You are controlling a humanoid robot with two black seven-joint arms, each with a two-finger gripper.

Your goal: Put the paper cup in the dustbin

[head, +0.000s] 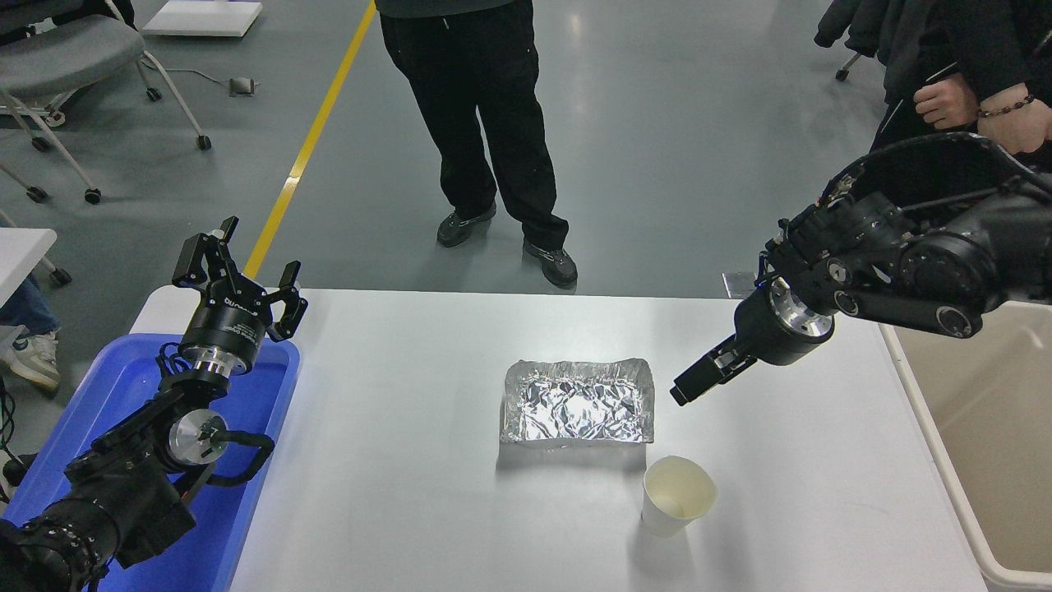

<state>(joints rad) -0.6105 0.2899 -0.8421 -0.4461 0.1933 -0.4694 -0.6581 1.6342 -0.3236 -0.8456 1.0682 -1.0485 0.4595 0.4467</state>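
Note:
The small cream paper cup stands upright on the white table, just in front of the right corner of the foil tray. The beige dustbin stands at the table's right end. My right gripper hangs over the table beside the tray's right edge, pointing down and left, above and behind the cup and apart from it. It shows edge-on, so I cannot see how it is set. My left gripper is open and empty, parked at the lower left over the blue tub.
A crinkled silver foil tray lies mid-table. A bright blue tub stands at the table's left end. A person stands at the far side, and another person's hands show at the top right.

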